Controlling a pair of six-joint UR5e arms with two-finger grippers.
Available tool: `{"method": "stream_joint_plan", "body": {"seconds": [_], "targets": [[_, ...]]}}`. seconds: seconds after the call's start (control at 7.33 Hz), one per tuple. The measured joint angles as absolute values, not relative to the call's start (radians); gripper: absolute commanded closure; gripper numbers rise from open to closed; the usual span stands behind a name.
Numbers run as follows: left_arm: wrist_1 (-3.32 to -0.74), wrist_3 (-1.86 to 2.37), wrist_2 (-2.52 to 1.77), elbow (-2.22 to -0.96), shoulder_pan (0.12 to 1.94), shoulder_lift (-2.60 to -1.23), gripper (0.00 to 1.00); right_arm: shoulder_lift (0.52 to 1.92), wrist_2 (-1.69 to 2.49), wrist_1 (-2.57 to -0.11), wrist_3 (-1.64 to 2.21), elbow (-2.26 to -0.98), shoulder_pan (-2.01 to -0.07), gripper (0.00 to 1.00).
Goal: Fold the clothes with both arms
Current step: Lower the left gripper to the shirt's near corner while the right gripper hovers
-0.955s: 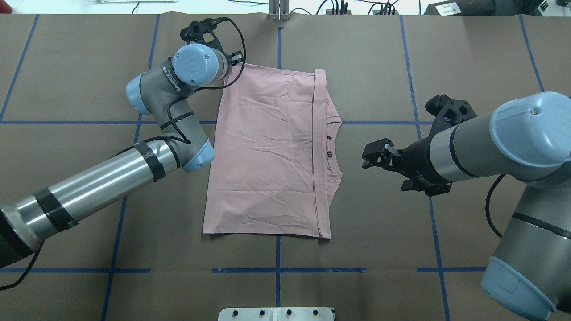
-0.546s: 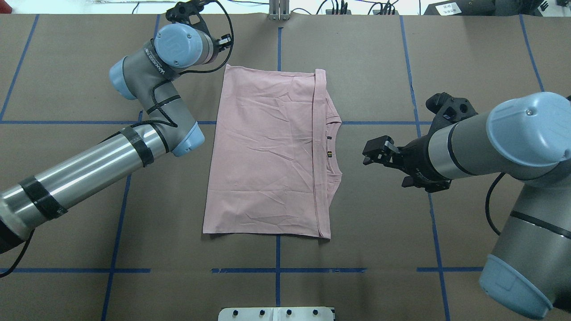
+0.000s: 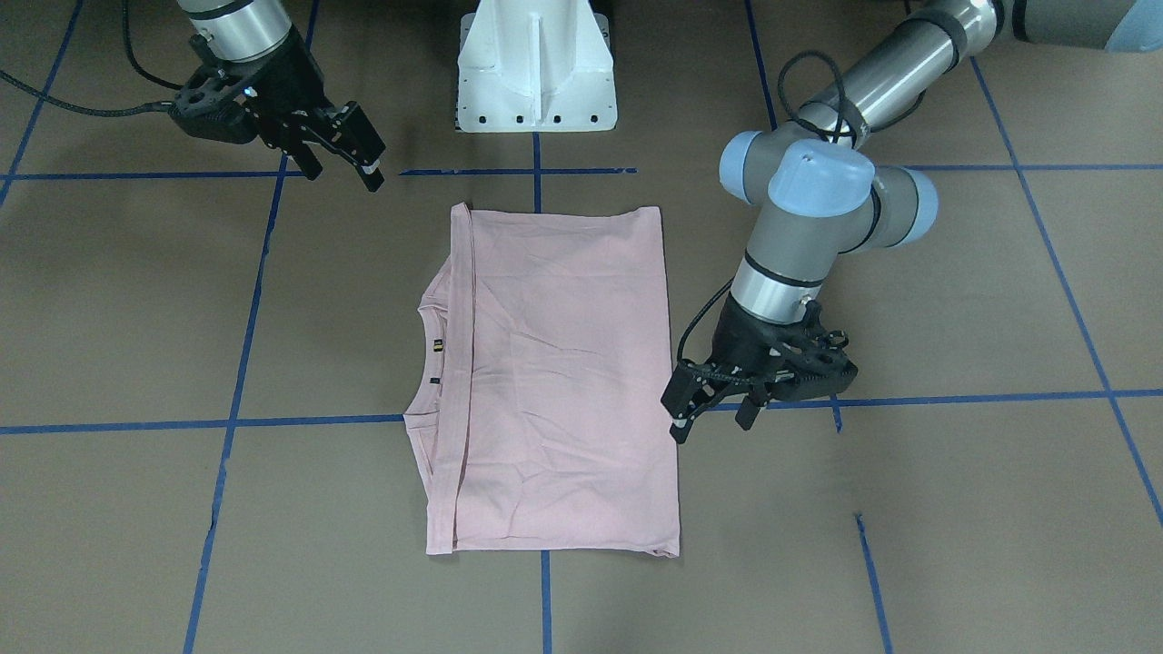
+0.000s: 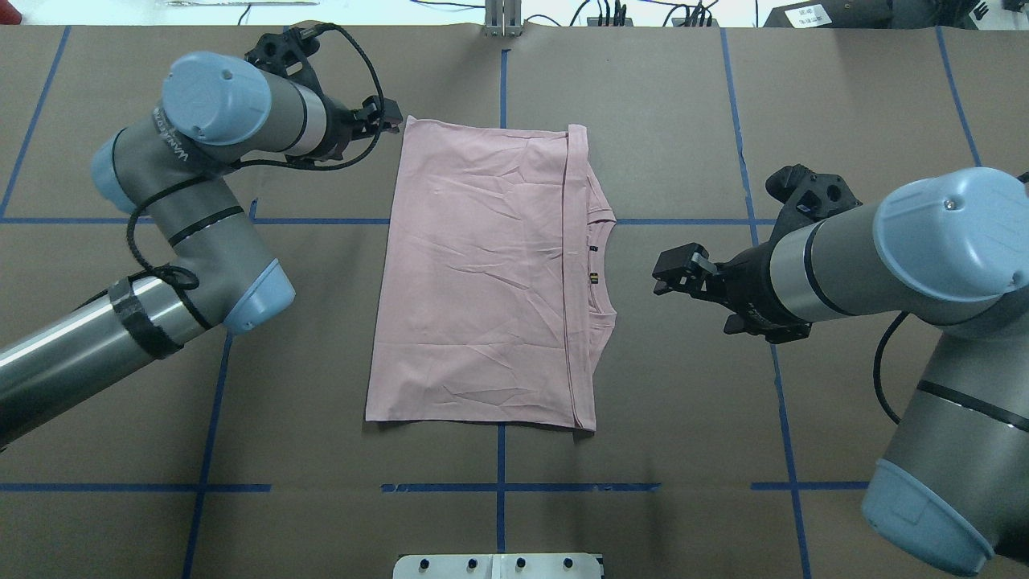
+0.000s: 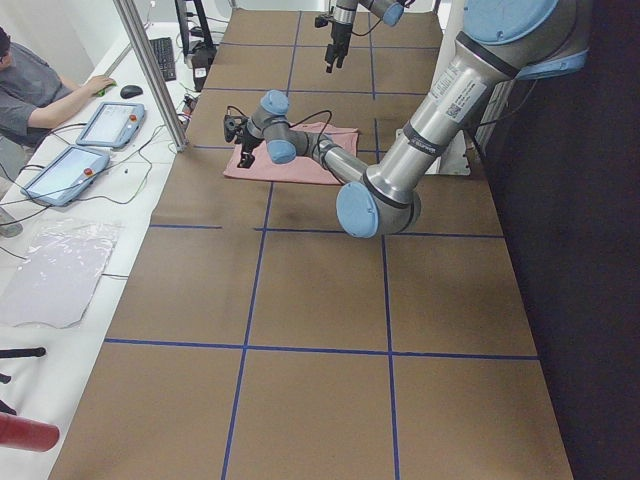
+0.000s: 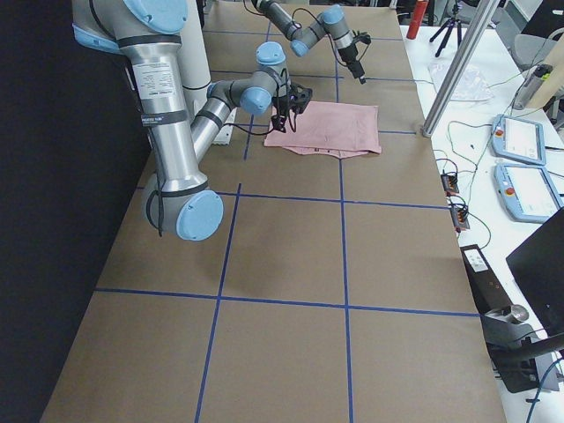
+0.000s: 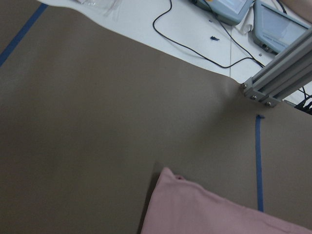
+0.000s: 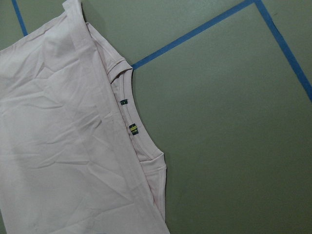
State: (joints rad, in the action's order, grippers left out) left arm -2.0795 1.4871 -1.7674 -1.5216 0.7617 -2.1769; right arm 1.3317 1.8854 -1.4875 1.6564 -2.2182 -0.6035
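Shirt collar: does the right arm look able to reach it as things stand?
Probably yes: the open right pincer hovers just beside the collar, with only bare table between them.

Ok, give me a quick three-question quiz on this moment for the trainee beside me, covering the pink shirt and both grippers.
1. Fill in: the black two-finger left gripper hangs by the ___ corner, on the robot's left, of the pale pink folded T-shirt.
2. Which gripper is on the side of the shirt's neckline? A) left gripper B) the black right gripper C) neither
3. True or false: the right gripper is shut on the shirt, lifting it off the brown paper-covered table.

Key: 1 far; 2 B; 3 false, both grippers are open and the shirt lies flat.
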Motion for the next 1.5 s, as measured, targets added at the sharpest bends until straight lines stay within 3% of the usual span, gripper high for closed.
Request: {"method": "stream_joint_plan", "body": {"seconds": [0.27, 0.55, 0.96, 1.5], "targets": [[-1.727, 1.581, -1.785, -1.788, 0.654, -2.124, 0.0, 1.334, 1.894, -1.494, 1.584, -2.217, -0.6, 0.0], [-1.569, 1.794, -1.695, -1.927, 0.488, -2.058, 0.0, 1.328, 1.896, -1.494, 1.553, -2.202, -0.589, 0.0], [-1.549, 1.985, -1.632, -1.926, 0.348, -2.013, 0.0, 1.32, 1.89, -1.488, 1.548, -2.187, -0.573, 0.0], [-1.613, 2.028, -1.605, -1.841, 0.299, -2.017, 0.0, 1.308, 1.894, -1.488, 1.548, -2.188, -0.573, 0.0]]}}
